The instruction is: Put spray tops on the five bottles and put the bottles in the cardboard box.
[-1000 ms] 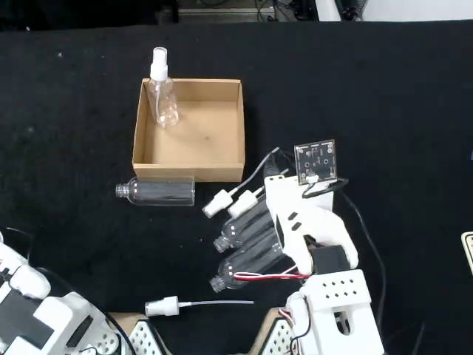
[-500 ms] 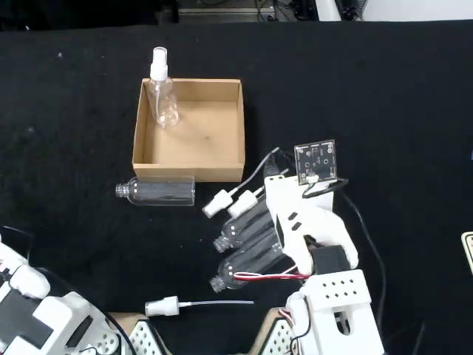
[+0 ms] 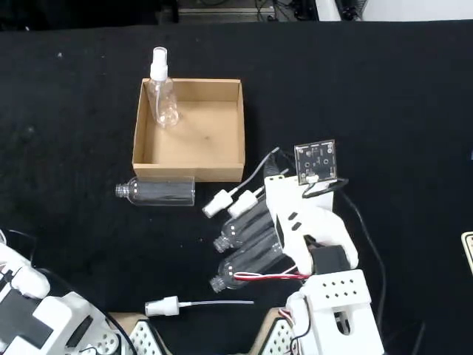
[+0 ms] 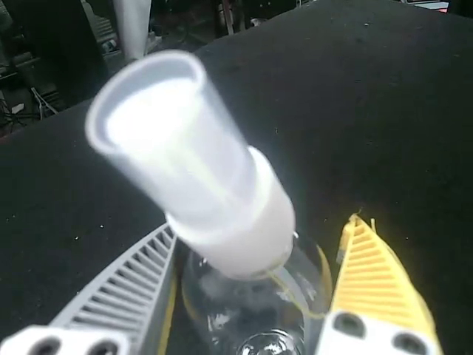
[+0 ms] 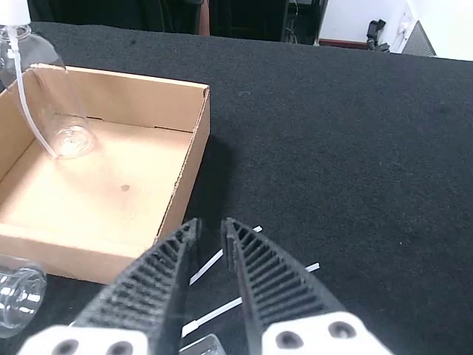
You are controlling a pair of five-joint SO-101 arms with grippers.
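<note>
On the black worktop (image 3: 384, 96) the cardboard box (image 3: 188, 171) lies toward 11 o'clock from the centre of the high view; in its 11 o'clock corner one spray-topped bottle (image 3: 162, 103) stands upright, its white head above the rim. Just off the box's 6 o'clock wall, toward 7 o'clock, a capless bottle (image 3: 159, 191) lies on its side, neck pointing to 9 o'clock. Off the box's 5 o'clock corner lie two spray tops (image 3: 217, 203) close together, their thin tubes running toward 1 o'clock. Toward 6 o'clock from them two more capless bottles (image 3: 244, 231) lie side by side with necks toward 8 o'clock; their bases are hidden under the right arm (image 3: 318, 229). A loose spray top (image 3: 162, 305) lies near the 6 o'clock edge, its tube stretched toward 3 o'clock.

The left arm (image 3: 37, 310) is cut off by the 7 o'clock corner. The left gripper (image 4: 259, 229) is clamped on a held bottle (image 4: 244, 318) that wears a white spray head under a clear cap (image 4: 162, 133); the bottle's lower body is cut off by the frame.

The right gripper (image 5: 212, 223) holds nothing, its fingers drawn all but together with a sliver between the tips; it hangs above the tubes, just beside the box.
</note>
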